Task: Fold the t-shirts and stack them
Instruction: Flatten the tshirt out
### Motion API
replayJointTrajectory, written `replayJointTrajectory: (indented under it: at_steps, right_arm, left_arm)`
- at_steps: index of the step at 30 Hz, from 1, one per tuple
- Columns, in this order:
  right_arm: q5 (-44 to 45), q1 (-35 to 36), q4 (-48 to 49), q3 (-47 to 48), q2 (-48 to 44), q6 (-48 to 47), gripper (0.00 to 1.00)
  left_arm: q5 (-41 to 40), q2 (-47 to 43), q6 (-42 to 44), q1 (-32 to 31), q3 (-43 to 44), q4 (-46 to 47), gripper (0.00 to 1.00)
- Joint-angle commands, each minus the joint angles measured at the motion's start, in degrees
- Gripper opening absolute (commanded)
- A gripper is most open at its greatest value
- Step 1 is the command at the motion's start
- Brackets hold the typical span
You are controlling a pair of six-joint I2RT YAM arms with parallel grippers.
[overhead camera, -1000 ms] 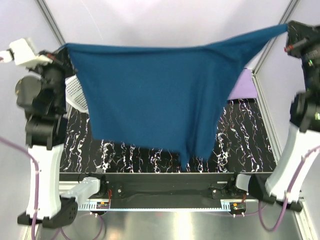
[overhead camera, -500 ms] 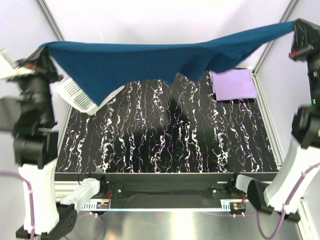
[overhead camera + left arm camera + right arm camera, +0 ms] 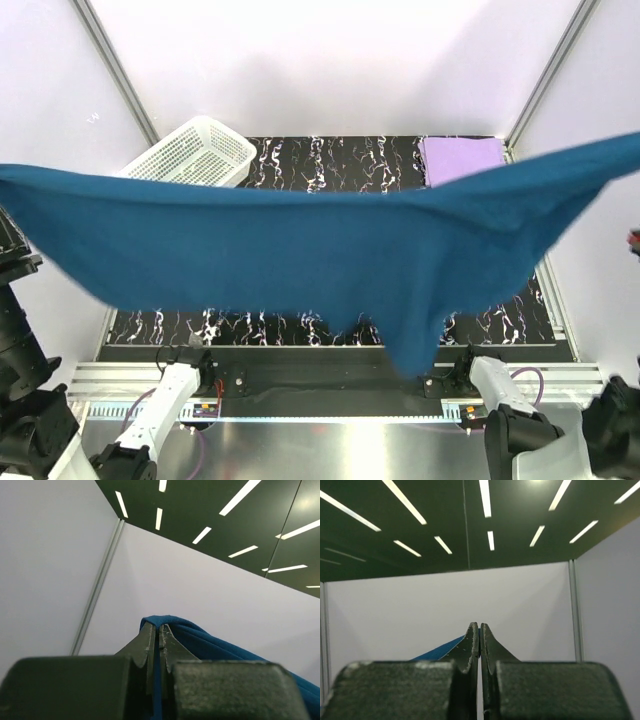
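The dark teal-blue t-shirt (image 3: 300, 250) hangs stretched across the whole top view, high above the table, its lower edge sagging toward the front right. Both grippers lie outside the top view. In the left wrist view my left gripper (image 3: 159, 627) is shut on a fold of the teal shirt (image 3: 210, 642). In the right wrist view my right gripper (image 3: 479, 626) is shut on the shirt's edge (image 3: 440, 651). Both wrist cameras point up at the ceiling. The folded pale lavender t-shirt (image 3: 460, 157) lies flat at the back right of the table. The white graphic is hidden.
A white perforated basket (image 3: 190, 152) stands at the back left of the black marbled table (image 3: 330, 160). White walls and metal frame posts (image 3: 115, 70) enclose the cell. Both arm bases (image 3: 150, 420) sit at the near edge.
Both arms have swung up and toward the camera, carrying the teal shirt higher and nearer. It now spans the full frame, and the basket and lavender shirt are uncovered.
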Motion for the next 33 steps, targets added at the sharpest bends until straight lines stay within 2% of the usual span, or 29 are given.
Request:
replayJointTrajectory:
  at_steps: [1, 3, 6, 7, 8, 11, 12, 13, 14, 15, 16, 19, 22, 25, 29, 33]
  right_arm:
    - [5.0, 0.9, -0.7, 3.7, 5.6, -1.0, 0.0]
    - [3.3, 0.9, -1.3, 4.3, 7.8, 0.0, 0.0]
    - [0.6, 0.9, 2.5, -3.6, 8.0, 2.3, 0.0]
    - [0.1, 0.9, 5.4, -11.0, 6.9, 3.0, 0.0]
    - [-0.6, 0.9, 6.8, -14.9, 6.4, 3.1, 0.0]
    - [-2.5, 0.9, 11.1, -30.8, 5.1, 4.4, 0.0]
    - [-3.0, 0.9, 12.7, -35.1, 5.0, 4.7, 0.0]
    - [-3.2, 0.9, 16.1, -43.2, 5.0, 5.5, 0.0]
    - [-3.7, 0.9, 17.9, -47.2, 5.5, 5.9, 0.0]
    - [-4.2, 0.9, 19.5, -50.7, 6.0, 6.1, 0.0]
    - [-4.9, 0.9, 22.3, -56.8, 7.6, 6.1, 0.0]
    - [-5.8, 0.9, 29.8, -67.0, 12.2, 7.3, 0.0]
    - [-8.5, 0.9, 33.8, -69.9, 20.4, 7.3, 0.0]
    - [-11.0, 1.1, 33.0, -65.6, 29.7, 6.6, 0.0]
    - [-11.8, 2.0, 31.6, -58.5, 36.7, 7.1, 0.0]
    - [-12.1, 3.2, 29.2, -49.1, 40.5, 7.1, 0.0]
  left_arm:
    - [-2.6, 2.3, -1.1, 0.3, -0.2, -0.1, 0.0]
    - [-2.2, 3.2, -2.4, 0.4, -2.9, 0.8, 0.0]
    - [-2.8, 4.4, -4.7, 0.4, -10.6, 2.2, 0.0]
    - [-3.4, 4.4, -5.2, 0.4, -13.9, 2.9, 0.0]
    - [-3.8, 4.0, -6.6, 0.4, -20.4, 4.6, 0.0]
    - [-5.0, 3.8, -9.7, 0.4, -31.4, 7.2, 0.0]
    - [-5.0, 4.4, -10.5, 0.4, -38.3, 7.8, 0.0]
    - [-5.6, 4.8, -11.5, 0.4, -41.1, 7.8, 0.0]
    - [-5.8, 5.5, -12.7, 0.4, -44.6, 9.5, 0.0]
    - [-6.4, 7.8, -13.6, 0.3, -49.2, 9.9, 0.0]
    - [-7.2, 9.0, -14.7, 0.4, -51.2, 10.0, 0.0]
    - [-8.9, 15.7, -16.4, 0.4, -58.3, 14.1, 0.0]
    - [-7.9, 23.7, -17.3, 1.0, -59.1, 17.2, 0.0]
    - [-6.6, 31.0, -16.6, 1.5, -57.3, 20.1, 0.0]
    - [-4.3, 37.5, -13.5, 1.8, -49.9, 20.5, 0.0]
    - [-2.3, 39.8, -11.7, 1.8, -40.7, 19.5, 0.0]
